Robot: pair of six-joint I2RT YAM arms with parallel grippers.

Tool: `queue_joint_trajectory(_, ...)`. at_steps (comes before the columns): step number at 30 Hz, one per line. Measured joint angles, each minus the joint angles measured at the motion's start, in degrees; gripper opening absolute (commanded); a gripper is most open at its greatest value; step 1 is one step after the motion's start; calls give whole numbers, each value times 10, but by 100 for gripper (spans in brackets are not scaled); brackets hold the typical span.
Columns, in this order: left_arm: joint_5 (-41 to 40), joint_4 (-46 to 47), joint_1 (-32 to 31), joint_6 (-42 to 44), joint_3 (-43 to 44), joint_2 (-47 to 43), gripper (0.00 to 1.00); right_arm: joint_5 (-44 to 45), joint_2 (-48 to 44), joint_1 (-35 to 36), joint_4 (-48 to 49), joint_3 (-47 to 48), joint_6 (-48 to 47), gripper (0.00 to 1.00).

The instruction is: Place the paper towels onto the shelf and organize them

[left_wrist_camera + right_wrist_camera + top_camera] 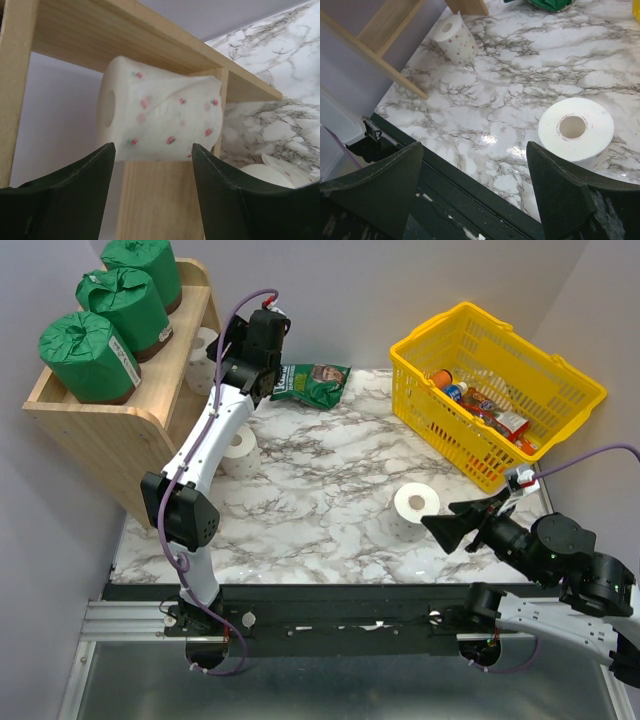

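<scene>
Left gripper (152, 150): I am holding its fingers wide, just short of the spotted white roll (160, 117), which is standing upright on the lower tier of the shelf (100, 440).
Right gripper (475, 145): I am hovering it wide and empty near the upright white roll (576, 129), likely my next pick.
Green rolls (90, 355): three are filling the top tray, leaving the lower tier for the white rolls.
Third white roll (240, 452): it is sitting on the table (330, 490) beside the shelf.

Green wrap is covering the ten o'clock rolls (120, 302) — a white roll (160, 121) is showing pink flecks; yellow basket (440, 420), grey-veined tabletop (330, 490).

Both arms (213, 432) are white with black joints (183, 512) and purple cables (237, 312).
</scene>
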Motion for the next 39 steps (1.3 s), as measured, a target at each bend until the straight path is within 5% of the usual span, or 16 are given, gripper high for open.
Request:
queue_joint_trajectory(6, -12, 16, -5, 16, 0, 0, 72, 4, -6, 0, 0, 1, 0, 93)
queue_joint_trajectory(14, 27, 19, -43, 23, -21, -10, 54, 4, -6, 0, 0, 1, -2, 93)
queue_joint_trajectory(39, -26, 4, 40, 9, 40, 91, 52, 11, 9, 0, 1, 17, -11, 93)
